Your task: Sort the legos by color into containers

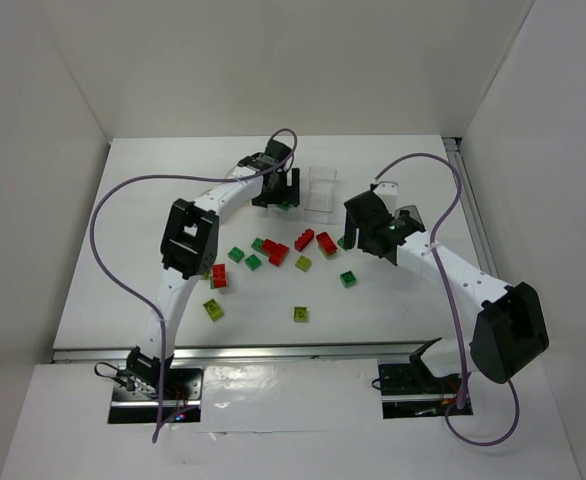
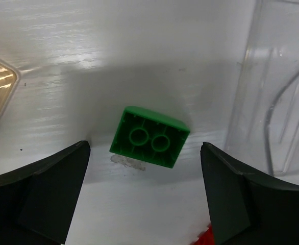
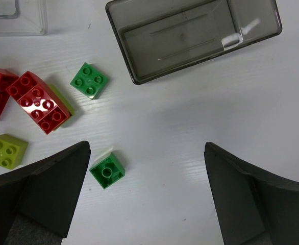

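Beside clear tray point(image 2: 272, 102), green lego point(image 2: 148, 138) (inverted)

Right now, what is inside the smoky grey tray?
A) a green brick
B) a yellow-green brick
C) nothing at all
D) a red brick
C: the right wrist view shows the smoky grey tray with a bare bottom; the nearest green brick lies outside it on the table.
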### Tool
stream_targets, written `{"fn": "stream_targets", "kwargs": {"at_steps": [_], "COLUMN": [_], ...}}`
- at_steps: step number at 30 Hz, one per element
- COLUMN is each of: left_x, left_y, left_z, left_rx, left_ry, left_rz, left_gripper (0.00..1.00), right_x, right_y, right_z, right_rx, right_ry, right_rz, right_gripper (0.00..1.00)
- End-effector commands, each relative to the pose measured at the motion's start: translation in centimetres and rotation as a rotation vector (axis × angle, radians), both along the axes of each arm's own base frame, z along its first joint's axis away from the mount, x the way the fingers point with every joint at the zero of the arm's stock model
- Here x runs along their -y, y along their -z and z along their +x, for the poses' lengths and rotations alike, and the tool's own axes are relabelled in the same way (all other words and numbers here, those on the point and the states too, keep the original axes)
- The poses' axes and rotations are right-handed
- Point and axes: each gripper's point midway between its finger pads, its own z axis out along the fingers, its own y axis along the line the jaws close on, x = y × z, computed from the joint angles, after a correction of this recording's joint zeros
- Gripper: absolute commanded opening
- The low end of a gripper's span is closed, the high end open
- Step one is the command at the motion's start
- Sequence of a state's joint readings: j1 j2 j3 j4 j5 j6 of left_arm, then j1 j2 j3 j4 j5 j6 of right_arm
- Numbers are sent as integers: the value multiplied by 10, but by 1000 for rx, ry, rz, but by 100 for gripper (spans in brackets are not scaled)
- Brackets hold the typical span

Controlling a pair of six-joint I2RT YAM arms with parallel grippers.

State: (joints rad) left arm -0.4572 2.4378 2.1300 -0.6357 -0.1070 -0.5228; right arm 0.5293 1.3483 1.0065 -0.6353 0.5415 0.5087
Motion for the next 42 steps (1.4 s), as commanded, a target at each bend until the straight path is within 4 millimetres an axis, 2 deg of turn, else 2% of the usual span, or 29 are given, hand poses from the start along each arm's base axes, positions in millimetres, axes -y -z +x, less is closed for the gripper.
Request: {"fn": "stream_targets", "kwargs": {"at_steps": [1, 2, 3, 4, 5, 6, 7, 11, 13, 14, 17, 18, 19, 20, 26, 27, 30, 31, 33, 34, 39, 42], "left_x": [7, 12, 10, 8, 12, 8, 7, 9, 9, 7, 4, 0, -4, -7, -27, -29, -54, -69, -85, -102, -140, -160], "left_y": [-7, -2, -6, 1, -3, -3, 2, -3, -3, -3, -20, -25, -42, -46, -93, -96, -106, -107, -101, -104, -84, -75], "left_z": [8, 5, 10, 10, 11, 13, 12, 16, 16, 17, 16, 15, 16, 15, 6, 4, -2, 0, -4, -1, -10, -11], "left_rx": [50, 44, 71, 65, 80, 91, 85, 114, 115, 118, 141, 149, 180, 189, 256, 260, 254, 243, 209, 201, 126, 103], "left_ry": [27, 45, 45, 47, 49, 44, 56, 68, 76, 70, 61, 51, 43, 36, 3, -3, -52, -76, -115, -153, -238, -314], "left_rz": [28, 37, 54, 73, 79, 105, 116, 136, 141, 150, 149, 160, 170, 175, 219, 225, 240, 248, 239, 238, 218, 216], "left_gripper": [99, 95, 91, 86, 83, 75, 73, 64, 44, 41, 32, 32, 27, 24, 24, 24, 25, 25, 25, 25, 25, 30], "right_x": [8, 6, 6, 6, 6, 6, 5, 5, 6, 5, 5, 4, 4, 4, 4, 5, 4, 4, 4, 4, 5, 2], "right_y": [-9, -6, -6, -4, -4, -4, 0, 0, 5, 5, 5, 5, 5, 5, 5, 6, 3, 3, 0, 0, -3, -3], "right_z": [-2, 0, 0, 0, 0, 0, 0, 0, 0, 0, 0, -1, -1, -1, -1, -2, 0, 0, 0, 0, 0, -1], "right_rx": [30, 24, 24, 16, 16, 16, 7, 7, -1, -1, 1, -3, -3, -3, -3, -11, -3, -3, 5, 5, 17, 17], "right_ry": [35, 30, 30, 30, 30, 30, 30, 30, 30, 30, 36, 31, 31, 31, 31, 31, 31, 31, 31, 31, 36, 27], "right_rz": [-3, 2, 2, -3, -3, -3, -9, -9, -13, -13, -7, -1, -1, -1, -1, -5, -1, -1, 4, 4, 2, 2], "right_gripper": [100, 100, 100, 100, 100, 100, 100, 100, 100, 100, 100, 100, 100, 100, 100, 100, 100, 100, 100, 100, 100, 100]}}
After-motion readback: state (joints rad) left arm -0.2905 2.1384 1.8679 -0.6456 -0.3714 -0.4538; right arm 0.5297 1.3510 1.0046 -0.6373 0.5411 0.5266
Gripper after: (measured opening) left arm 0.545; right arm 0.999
